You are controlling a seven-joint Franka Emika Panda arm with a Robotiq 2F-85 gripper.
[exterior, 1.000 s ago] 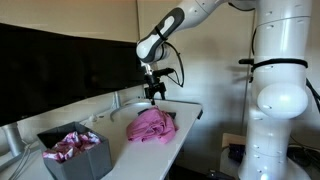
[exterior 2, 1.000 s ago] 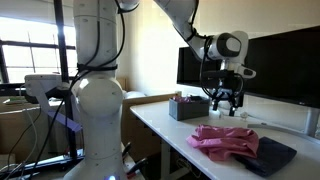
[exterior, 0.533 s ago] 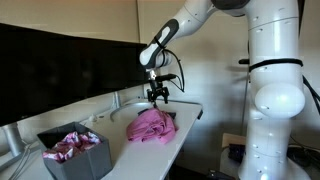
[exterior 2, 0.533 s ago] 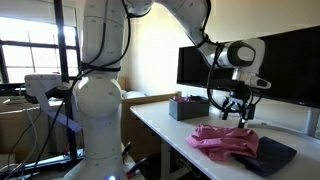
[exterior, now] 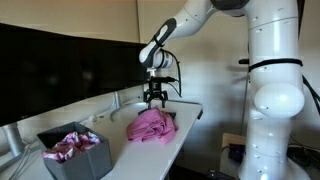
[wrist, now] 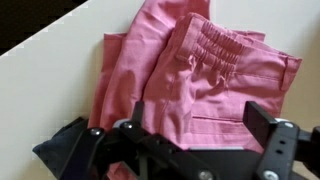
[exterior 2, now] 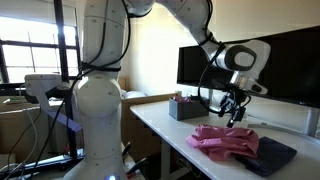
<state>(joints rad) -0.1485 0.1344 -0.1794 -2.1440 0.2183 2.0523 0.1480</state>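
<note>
A pink garment [exterior: 150,126] lies crumpled on the white table [exterior: 185,130], partly on top of a dark cloth [exterior 2: 275,156]. It also shows in an exterior view [exterior 2: 226,141] and fills the wrist view [wrist: 205,75], with an elastic waistband visible. My gripper [exterior: 154,98] hangs open and empty just above the garment; it also shows in an exterior view [exterior 2: 236,113]. In the wrist view my open fingers [wrist: 195,125] frame the pink fabric, and the dark cloth [wrist: 55,148] peeks out at the lower left.
A grey bin [exterior: 75,157] with pink and white cloth in it stands on the table; it also shows in an exterior view [exterior 2: 188,106]. Dark monitors [exterior: 60,65] line the back of the table. The table edge [exterior: 180,150] runs beside the garment.
My gripper has come lower toward the pink garment and moved slightly sideways. The garment and bin have not moved.
</note>
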